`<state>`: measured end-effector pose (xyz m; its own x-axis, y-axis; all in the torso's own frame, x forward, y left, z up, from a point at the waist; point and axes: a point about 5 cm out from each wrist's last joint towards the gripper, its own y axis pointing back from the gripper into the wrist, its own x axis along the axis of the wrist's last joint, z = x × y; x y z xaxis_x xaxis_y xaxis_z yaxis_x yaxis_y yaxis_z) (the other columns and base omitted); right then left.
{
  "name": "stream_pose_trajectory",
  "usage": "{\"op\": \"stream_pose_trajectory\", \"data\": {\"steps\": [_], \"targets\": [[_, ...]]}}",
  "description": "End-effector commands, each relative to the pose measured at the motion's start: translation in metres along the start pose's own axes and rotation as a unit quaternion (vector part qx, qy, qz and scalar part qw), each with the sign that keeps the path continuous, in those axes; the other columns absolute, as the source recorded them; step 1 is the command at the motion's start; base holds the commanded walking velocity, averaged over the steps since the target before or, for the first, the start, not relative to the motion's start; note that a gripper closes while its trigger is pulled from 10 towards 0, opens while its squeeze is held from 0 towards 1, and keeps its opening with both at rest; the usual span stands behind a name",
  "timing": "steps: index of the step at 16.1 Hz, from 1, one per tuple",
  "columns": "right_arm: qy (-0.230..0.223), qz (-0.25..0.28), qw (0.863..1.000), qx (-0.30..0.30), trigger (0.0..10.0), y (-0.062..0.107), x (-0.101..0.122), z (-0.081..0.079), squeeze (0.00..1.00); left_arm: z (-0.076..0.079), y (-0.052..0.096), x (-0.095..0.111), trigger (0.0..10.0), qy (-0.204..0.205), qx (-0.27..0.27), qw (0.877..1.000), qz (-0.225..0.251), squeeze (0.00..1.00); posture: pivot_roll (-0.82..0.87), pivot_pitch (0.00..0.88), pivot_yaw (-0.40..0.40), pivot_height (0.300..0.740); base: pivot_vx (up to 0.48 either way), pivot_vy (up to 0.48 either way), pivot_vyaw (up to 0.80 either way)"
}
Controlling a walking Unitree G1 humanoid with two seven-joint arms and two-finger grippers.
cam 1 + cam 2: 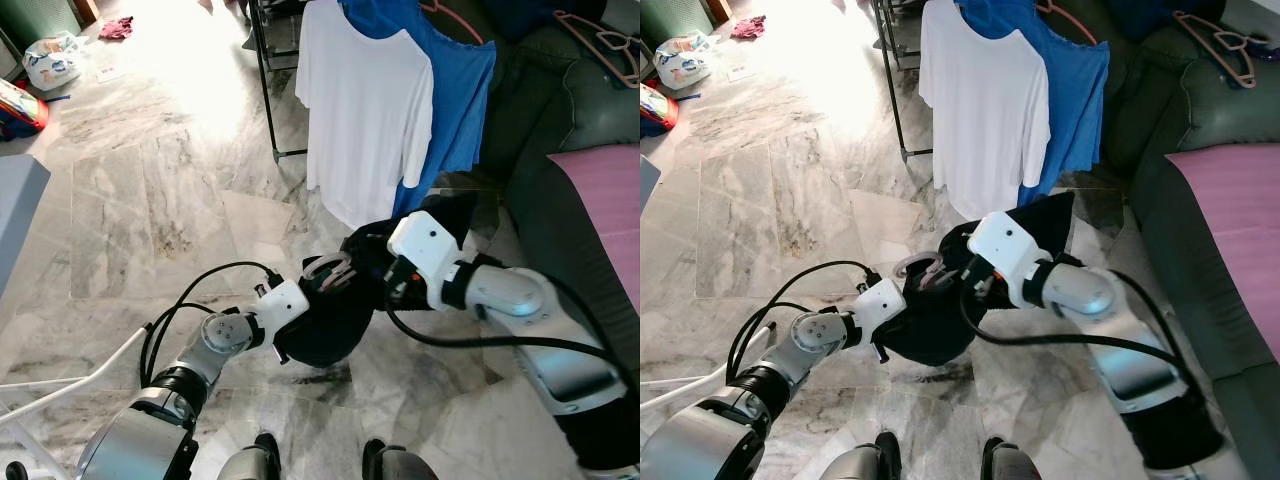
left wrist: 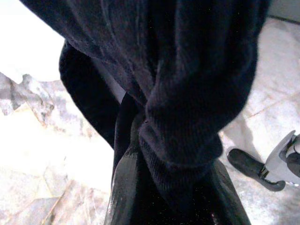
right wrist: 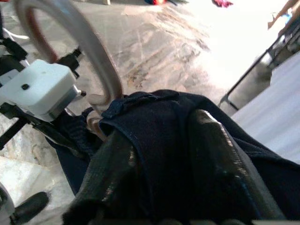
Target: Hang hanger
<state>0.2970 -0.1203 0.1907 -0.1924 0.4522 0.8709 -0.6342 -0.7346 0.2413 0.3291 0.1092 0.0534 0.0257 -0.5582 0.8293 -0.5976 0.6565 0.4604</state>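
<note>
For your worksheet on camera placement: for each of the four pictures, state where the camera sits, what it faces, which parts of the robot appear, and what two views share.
Left eye view: head camera, facing down at the marble floor; both silver arms hold a dark garment below hanging white shirt and blue shirt.
Right eye view: same scene, shifted sideways; the robot's feet show.
Left wrist view: along the left tool, bunched dark cloth close up.
Right wrist view: along the right tool on the garment, hanger hook beyond.
Shared: both wrist views show the garment.
</note>
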Motion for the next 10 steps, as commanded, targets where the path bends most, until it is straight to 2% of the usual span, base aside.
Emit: {"op": "stream_pose_trajectory", "data": {"steps": [1, 4, 7, 9, 10], "targets": [[0.018, 0.033, 0.998, 0.046, 10.0, -0.003, 0.011, -0.013, 1.0, -0.004, -0.004, 0.017, 0.0, -0.023, -0.004, 0.999, 0.031, 0.0, -0.09, 0.231, 0.052, 0.74, 0.0, 0.0, 0.0], [-0.023, 0.11, 0.992, 0.058, 10.0, 0.007, 0.03, -0.009, 1.0, -0.004, -0.004, 0.018, 0.0, -0.026, -0.011, 0.999, 0.033, 0.0, -0.09, 0.228, 0.051, 0.74, 0.0, 0.0, 0.0], [-0.053, 0.161, 0.983, 0.068, 10.0, 0.016, 0.044, -0.008, 1.0, -0.004, -0.004, 0.019, 0.0, -0.029, -0.016, 0.999, 0.033, 0.0, -0.09, 0.225, 0.05, 0.74, 0.0, 0.0, 0.0], [-0.066, 0.145, 0.983, 0.092, 10.0, 0.02, 0.04, -0.013, 1.0, -0.004, -0.003, 0.017, 0.0, -0.029, -0.019, 0.999, 0.031, 0.0, -0.1, 0.223, 0.05, 0.74, 0.0, 0.0, 0.0], [-0.056, 0.093, 0.987, 0.115, 10.0, 0.022, 0.025, -0.021, 1.0, -0.004, -0.003, 0.017, 0.0, -0.03, -0.019, 0.999, 0.029, 0.0, -0.1, 0.221, 0.051, 0.74, 0.0, 0.0, 0.0]]}}
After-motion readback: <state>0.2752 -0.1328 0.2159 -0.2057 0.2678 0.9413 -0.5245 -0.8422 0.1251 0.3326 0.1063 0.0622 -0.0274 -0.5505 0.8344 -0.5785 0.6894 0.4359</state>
